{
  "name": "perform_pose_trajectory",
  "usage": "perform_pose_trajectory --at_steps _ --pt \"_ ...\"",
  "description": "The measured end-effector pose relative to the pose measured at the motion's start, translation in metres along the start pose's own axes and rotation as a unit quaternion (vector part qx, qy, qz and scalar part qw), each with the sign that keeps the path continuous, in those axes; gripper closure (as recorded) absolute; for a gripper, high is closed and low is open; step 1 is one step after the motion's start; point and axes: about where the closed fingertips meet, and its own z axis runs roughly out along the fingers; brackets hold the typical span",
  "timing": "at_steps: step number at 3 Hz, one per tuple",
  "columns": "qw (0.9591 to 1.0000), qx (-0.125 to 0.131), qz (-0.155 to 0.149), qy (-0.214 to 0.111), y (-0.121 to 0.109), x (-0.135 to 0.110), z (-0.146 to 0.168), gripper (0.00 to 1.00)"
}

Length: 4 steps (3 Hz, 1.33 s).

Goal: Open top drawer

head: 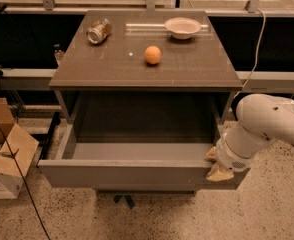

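The top drawer (122, 174) of a grey-brown cabinet stands pulled far out toward me. Its plain flat front panel is nearest the camera and its deep grey box (142, 134) lies open and bare inside. My gripper (215, 164) is at the drawer's right front corner, against the top edge of the front panel. The white arm (267, 124) reaches in from the right. A lower drawer front shows only as a thin strip under the top drawer.
On the cabinet top (197, 69) lie a tipped can (98, 30), an orange (152, 54) and a white bowl (182, 27). Cardboard boxes (7, 159) stand on the floor at the left. A cable (259, 39) hangs at the right. The floor is speckled.
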Motion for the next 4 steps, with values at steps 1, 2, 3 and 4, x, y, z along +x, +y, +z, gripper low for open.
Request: perform_pose_trajectory --at_steps 1,2,3,4 --pt "0.9994 -0.021 0.023 -0.012 0.0263 0.0057 0.0050 0.74" --pt "0.9994 -0.021 0.023 -0.012 0.0263 0.0057 0.0050 0.51" --pt "0.9994 -0.022 0.023 -0.012 0.0270 0.0056 0.0056 0.28" --pt "0.9994 -0.023 0.022 -0.011 0.0276 0.0055 0.0062 0.04"
